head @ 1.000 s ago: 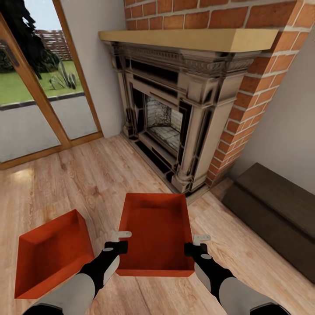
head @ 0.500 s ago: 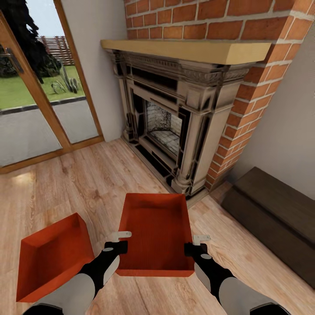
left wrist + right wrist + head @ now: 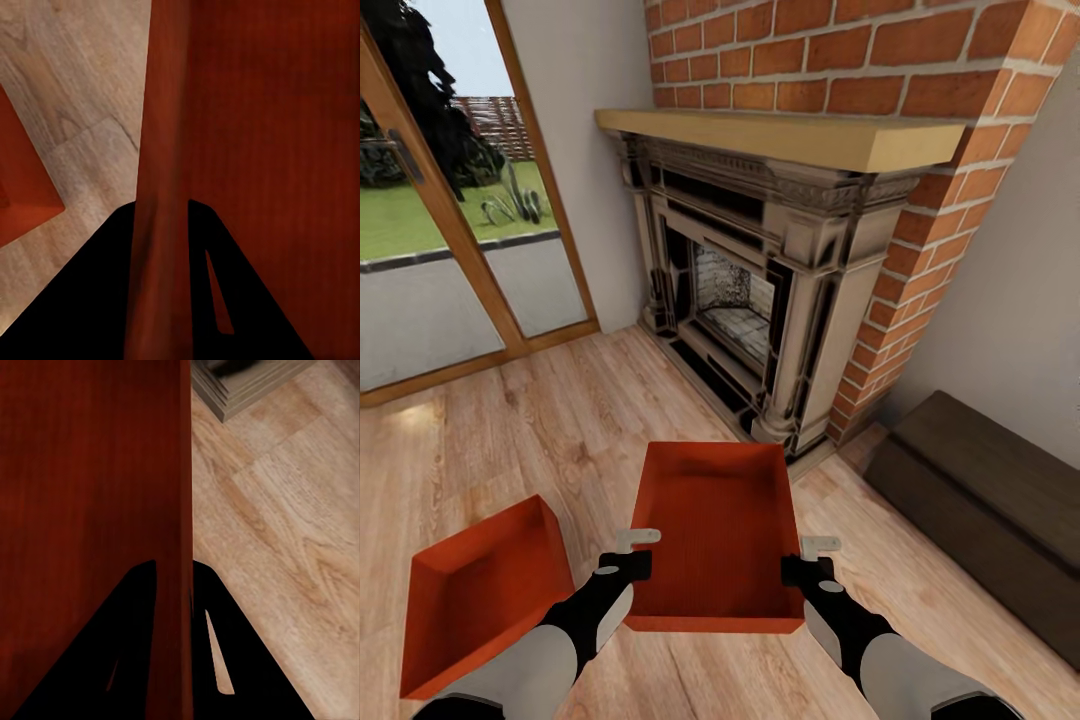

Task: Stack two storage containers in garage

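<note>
I hold one orange-red storage container (image 3: 715, 530) between both arms, above the light wood plank flooring of the living room. My left gripper (image 3: 637, 548) is shut on its left wall (image 3: 161, 187), and my right gripper (image 3: 812, 555) is shut on its right wall (image 3: 184, 510). The second storage container (image 3: 480, 590) lies on the planks at the lower left, tilted, just beside my left forearm. A corner of that second storage container (image 3: 22, 187) also shows in the left wrist view. The garage is out of view.
The brick-and-pale-grey fireplace (image 3: 760, 290) stands straight ahead with its base (image 3: 247, 386) close to the held bin. A dark brown wooden chest (image 3: 980, 500) lies at the right. Wood-framed glass doors (image 3: 450, 230) fill the left wall.
The whole picture has slid downward, so the camera has tilted up or the robot has backed away. The held container and both grippers keep their place in view.
</note>
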